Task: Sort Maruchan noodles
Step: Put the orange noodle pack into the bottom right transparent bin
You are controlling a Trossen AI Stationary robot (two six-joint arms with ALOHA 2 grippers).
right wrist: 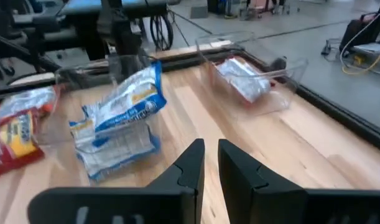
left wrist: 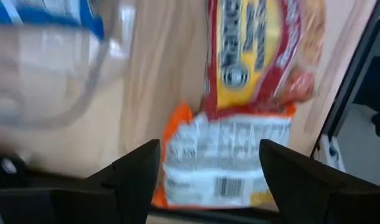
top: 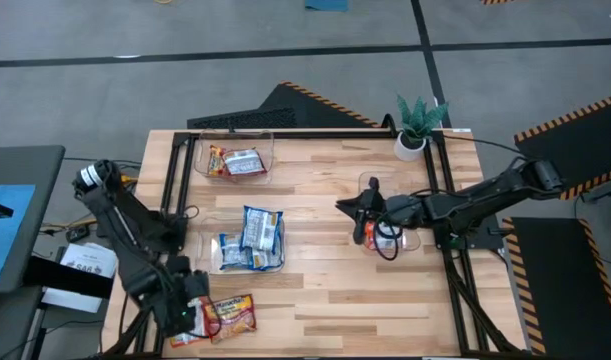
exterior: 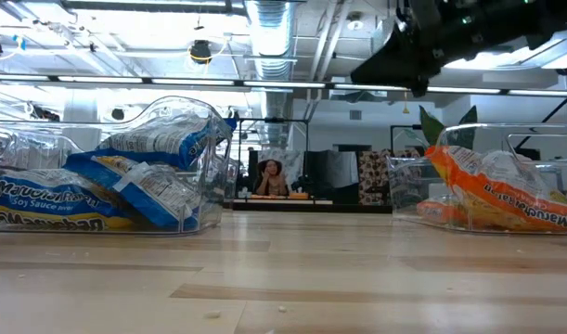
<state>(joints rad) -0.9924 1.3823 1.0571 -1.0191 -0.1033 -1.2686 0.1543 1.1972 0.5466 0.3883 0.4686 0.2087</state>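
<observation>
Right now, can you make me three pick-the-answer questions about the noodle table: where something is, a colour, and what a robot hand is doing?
1. Where is the potted plant?
A. far right corner
B. inside a bin
C. table middle

2. What colour are the packets in the middle bin?
A. green
B. blue-and-white
C. black

3. The left end effector is:
A. open over an orange packet
B. shut on the plant
C. inside the middle bin

Answers: 1 A, the high view shows it there. 2 B, the wrappers show blue and white. 3 A, its fingers stand spread either side of the packet.
</observation>
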